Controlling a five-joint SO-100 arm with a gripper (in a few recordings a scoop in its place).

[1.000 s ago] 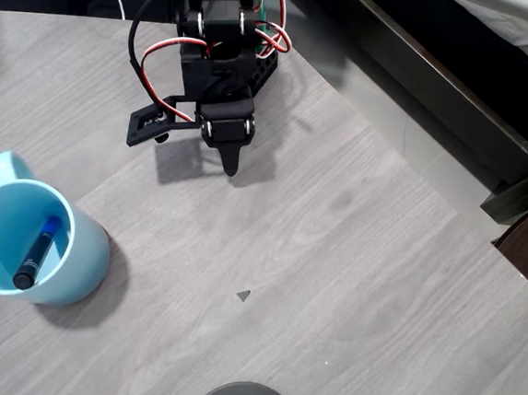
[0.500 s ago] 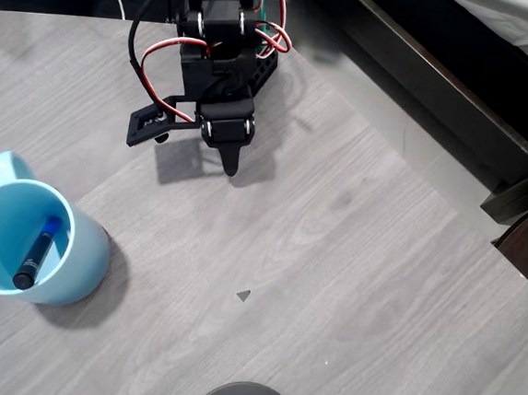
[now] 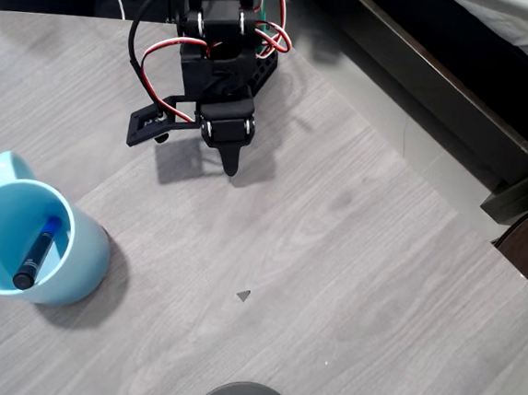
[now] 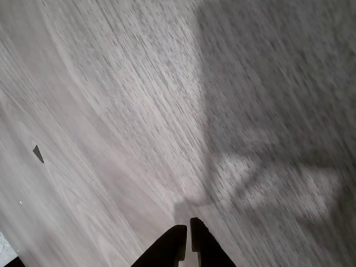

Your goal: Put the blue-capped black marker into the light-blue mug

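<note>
A home bedroom: grey wood-grain table (image 3: 351, 261) beside a dark bed frame (image 3: 440, 84).

One light-blue mug (image 3: 36, 244), one blue-capped black marker (image 3: 37, 252) (inside it), one pincer (image 3: 230, 162)

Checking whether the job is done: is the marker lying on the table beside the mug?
No, in the overhead view the marker stands slanted inside the mug, not on the table.

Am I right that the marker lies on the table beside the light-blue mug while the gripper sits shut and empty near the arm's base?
Not quite. The overhead view shows the blue-capped black marker inside the light-blue mug, not beside it. The gripper is indeed shut and empty near the arm's base.
</note>
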